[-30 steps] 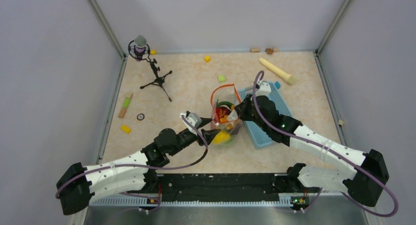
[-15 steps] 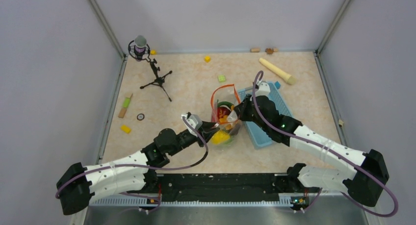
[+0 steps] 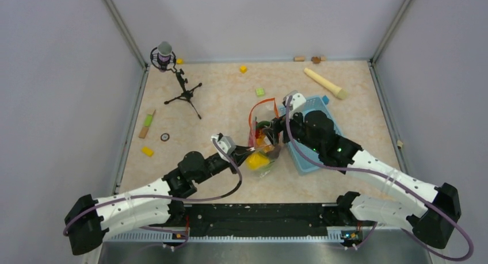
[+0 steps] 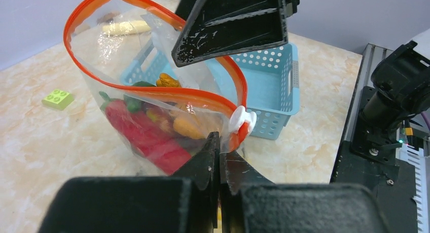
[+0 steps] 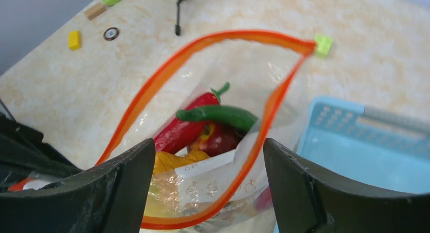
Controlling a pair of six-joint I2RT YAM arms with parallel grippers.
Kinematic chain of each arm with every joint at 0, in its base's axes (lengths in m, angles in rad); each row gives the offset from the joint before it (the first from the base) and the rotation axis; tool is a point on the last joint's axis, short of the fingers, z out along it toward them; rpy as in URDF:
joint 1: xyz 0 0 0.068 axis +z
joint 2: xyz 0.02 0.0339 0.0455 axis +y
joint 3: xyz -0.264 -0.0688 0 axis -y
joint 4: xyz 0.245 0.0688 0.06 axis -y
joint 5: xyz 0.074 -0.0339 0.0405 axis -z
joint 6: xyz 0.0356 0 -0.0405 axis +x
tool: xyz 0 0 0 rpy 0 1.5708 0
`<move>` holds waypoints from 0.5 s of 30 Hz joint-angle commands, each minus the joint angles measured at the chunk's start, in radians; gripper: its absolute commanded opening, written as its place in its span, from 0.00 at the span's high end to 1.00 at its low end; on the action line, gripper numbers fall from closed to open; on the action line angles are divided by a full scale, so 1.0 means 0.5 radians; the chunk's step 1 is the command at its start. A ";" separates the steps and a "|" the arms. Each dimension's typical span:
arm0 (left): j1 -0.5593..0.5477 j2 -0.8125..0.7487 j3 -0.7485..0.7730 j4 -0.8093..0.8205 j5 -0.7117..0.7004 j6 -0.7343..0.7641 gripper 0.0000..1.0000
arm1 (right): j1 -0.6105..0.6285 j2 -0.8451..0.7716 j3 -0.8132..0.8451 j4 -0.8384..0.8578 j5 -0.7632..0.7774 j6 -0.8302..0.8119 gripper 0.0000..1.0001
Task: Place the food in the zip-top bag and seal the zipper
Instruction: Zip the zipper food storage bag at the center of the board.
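Fingers clenched tight, the left gripper pinches the zip-top bag just under its zipper, beside the white slider. The right gripper hangs over the gaping mouth, fingers spread wide, gripping nothing. The food lies inside, with a red chili and a green piece on top. The bag stands at the centre of the beige marbled table. A blue basket sits at its 3 o'clock, a microphone tripod at 10 and a wooden stick at 1. Grey walls enclose the table.
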 commanded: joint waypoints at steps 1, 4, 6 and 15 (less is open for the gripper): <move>0.003 -0.142 0.035 -0.024 0.065 0.074 1.00 | -0.014 -0.083 0.152 0.152 -0.531 -0.762 0.20; 0.003 -0.243 0.038 -0.128 0.044 0.100 1.00 | -0.016 -0.117 0.191 0.018 -0.819 -1.106 0.18; 0.003 -0.306 0.040 -0.160 -0.009 0.155 1.00 | -0.015 -0.133 0.220 -0.051 -1.018 -1.228 0.18; 0.004 -0.416 0.145 -0.391 -0.010 0.336 1.00 | -0.015 -0.113 0.336 -0.277 -1.866 -1.732 0.19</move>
